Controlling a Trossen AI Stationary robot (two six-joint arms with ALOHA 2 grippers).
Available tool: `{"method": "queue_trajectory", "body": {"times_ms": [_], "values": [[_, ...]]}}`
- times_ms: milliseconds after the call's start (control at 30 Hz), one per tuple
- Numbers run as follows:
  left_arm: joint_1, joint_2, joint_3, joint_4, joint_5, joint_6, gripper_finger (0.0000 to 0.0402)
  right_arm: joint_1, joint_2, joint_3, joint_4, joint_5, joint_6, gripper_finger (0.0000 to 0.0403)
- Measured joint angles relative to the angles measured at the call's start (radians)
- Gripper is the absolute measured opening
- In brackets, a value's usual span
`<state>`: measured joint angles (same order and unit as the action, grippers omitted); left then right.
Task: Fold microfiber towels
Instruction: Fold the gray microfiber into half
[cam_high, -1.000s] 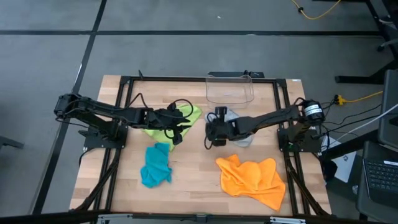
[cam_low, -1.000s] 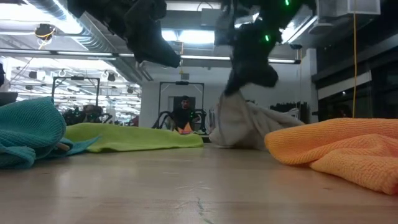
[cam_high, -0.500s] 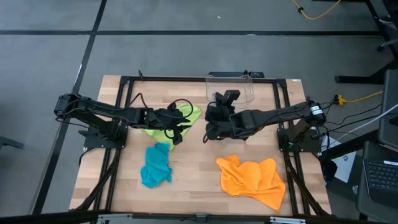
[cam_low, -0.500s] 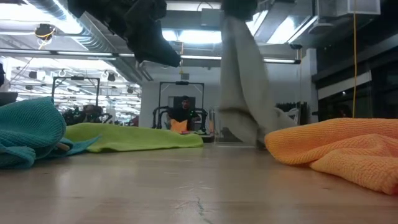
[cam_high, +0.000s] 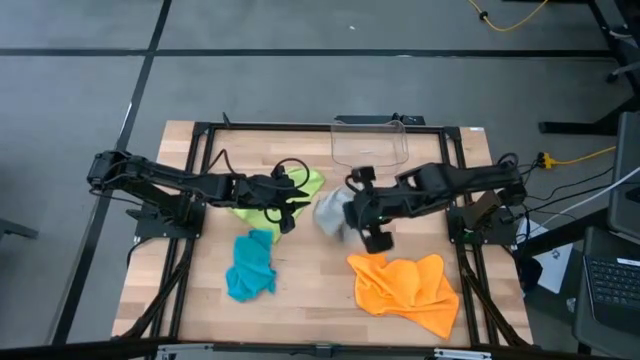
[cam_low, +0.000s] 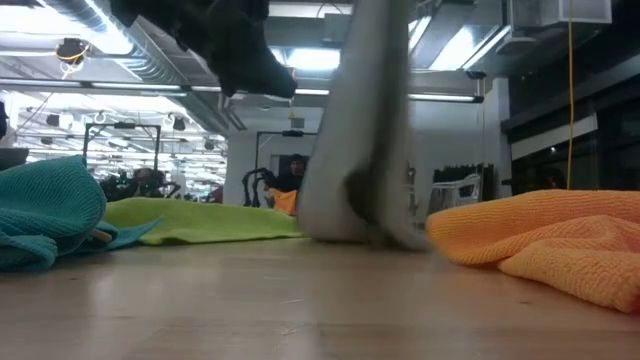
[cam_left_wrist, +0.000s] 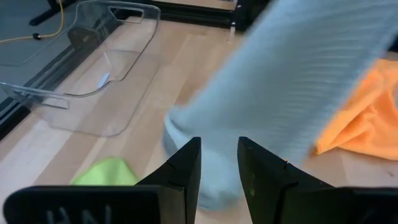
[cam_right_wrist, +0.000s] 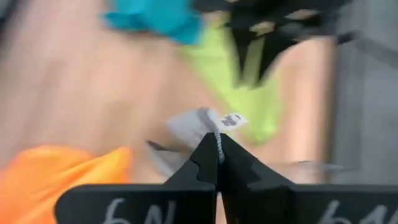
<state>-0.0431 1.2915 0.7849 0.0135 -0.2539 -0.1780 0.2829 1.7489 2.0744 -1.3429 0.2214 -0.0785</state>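
Microfiber towels, four in all, sit on or above a wooden desk (cam_high: 310, 290) seen from overhead. One lime green towel (cam_high: 300, 187) lies flat at the middle left of the desk, partly under the left arm. One teal towel (cam_high: 250, 265) is crumpled near the front left. One orange towel (cam_high: 405, 285) is bunched at the front right. One light grey towel (cam_high: 331, 212) hangs in the air near the centre, between the green and orange ones, its lower end reaching down to the desk in the level view.

Two dark robot arms reach inward from the sides. The right gripper (cam_high: 352, 206) is clenched on a corner of the grey towel, its jaws pinched tight on the fabric beside a small white label (cam_right_wrist: 231, 121). The left gripper (cam_high: 281, 205) hovers over the green towel with its jaws slightly apart and nothing between them.

One clear plastic bin (cam_high: 370, 143) stands at the back of the desk, behind the grey towel.
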Motion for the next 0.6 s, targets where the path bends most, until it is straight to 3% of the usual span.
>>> {"method": "queue_trajectory", "body": {"times_ms": [100,267,400,600], "values": [[-0.015,0.001,0.000,0.040,0.003,-0.004,0.0097,0.001,0.000,0.020,-0.094,-0.050,0.093,0.0003],[-0.055,0.002,0.000,0.256,0.115,-0.002,0.0097,-0.002,0.000,0.014,-0.171,0.018,0.156,0.0003],[-0.091,0.036,0.001,0.375,0.125,0.084,0.0097,0.000,0.000,0.015,-0.171,0.030,0.141,0.0003],[-0.121,0.178,0.002,0.548,0.095,0.130,0.0097,-0.002,0.000,0.047,-0.173,0.178,0.076,0.0003]]}}
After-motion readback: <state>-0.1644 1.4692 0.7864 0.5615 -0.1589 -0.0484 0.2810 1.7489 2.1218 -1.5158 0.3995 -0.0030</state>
